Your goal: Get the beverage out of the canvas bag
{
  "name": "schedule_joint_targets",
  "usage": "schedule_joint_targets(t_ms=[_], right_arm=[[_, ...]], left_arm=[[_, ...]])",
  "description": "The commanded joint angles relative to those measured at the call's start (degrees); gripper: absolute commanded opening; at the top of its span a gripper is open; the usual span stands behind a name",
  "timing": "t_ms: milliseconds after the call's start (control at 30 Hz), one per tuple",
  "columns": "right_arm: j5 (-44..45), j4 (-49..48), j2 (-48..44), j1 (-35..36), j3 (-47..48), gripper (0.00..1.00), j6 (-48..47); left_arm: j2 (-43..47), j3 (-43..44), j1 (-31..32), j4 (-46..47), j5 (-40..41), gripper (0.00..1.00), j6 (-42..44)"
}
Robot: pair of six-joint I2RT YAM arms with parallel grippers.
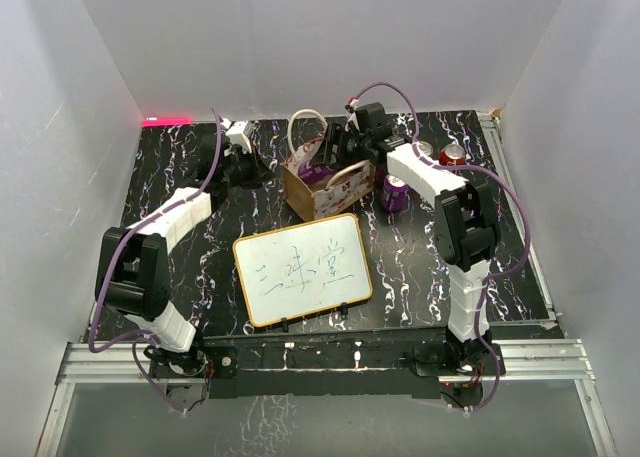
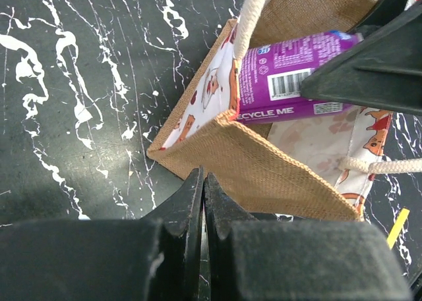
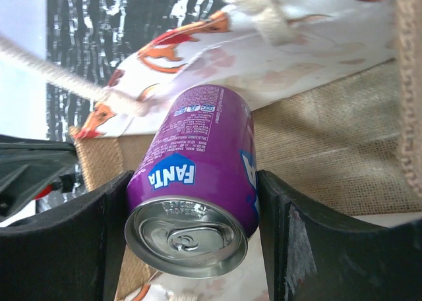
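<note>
The canvas bag (image 1: 322, 190) stands at the back middle of the table, tan with cream handles and a white printed side panel. My right gripper (image 1: 332, 160) reaches into its open top and is shut on a purple Fanta can (image 3: 198, 176), one finger on each side of the can. The can lies tilted inside the bag, its top end towards the wrist camera. In the left wrist view the can (image 2: 290, 77) shows inside the bag (image 2: 264, 169) under the right gripper's fingers (image 2: 369, 70). My left gripper (image 2: 203, 180) is shut and empty, just left of the bag's tan wall.
A wood-framed whiteboard (image 1: 303, 269) lies in front of the bag. A second purple can (image 1: 396, 192) stands right of the bag, under my right arm. A red can (image 1: 452, 155) and a silver-topped can (image 1: 425, 149) stand at the back right. White walls enclose the table.
</note>
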State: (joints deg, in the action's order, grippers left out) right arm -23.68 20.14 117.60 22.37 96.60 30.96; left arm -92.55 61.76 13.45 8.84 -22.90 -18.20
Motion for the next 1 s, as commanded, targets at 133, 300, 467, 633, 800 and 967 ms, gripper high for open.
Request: schedule_joint_targets(t_ms=[133,300,467,633,800,967], right_arm=[[-4.49,-7.01,-3.63,0.71,8.38,0.15,4.13],[-3.87,-4.46,-3.17,0.68,12.0,0.15,3.41],[-3.29,-3.88,-3.32,0.59,13.81,0.15,3.32],[-1.54,-2.35,-4.78,-0.21,16.47,0.15,1.5],[2.01,-1.61,-10.03,-3.16,17.2,0.15,-1.66],[8.22,-1.3,-19.91,-7.15,11.67,0.15,-6.68]], left_arm=[[1.61,-0.5,-0.1,-0.36,2.07,0.0,2.33],[2.49,-0.41,-0.09,-1.02,3.15,0.0,3.36],[3.87,-0.84,-0.09,-1.15,4.27,0.0,4.2],[4.1,-0.72,-0.1,-1.62,4.83,0.0,4.57],[4.24,-0.44,-0.1,-1.81,4.7,0.0,4.41],[4.22,0.0,-0.07,-2.15,4.38,0.0,4.09]])
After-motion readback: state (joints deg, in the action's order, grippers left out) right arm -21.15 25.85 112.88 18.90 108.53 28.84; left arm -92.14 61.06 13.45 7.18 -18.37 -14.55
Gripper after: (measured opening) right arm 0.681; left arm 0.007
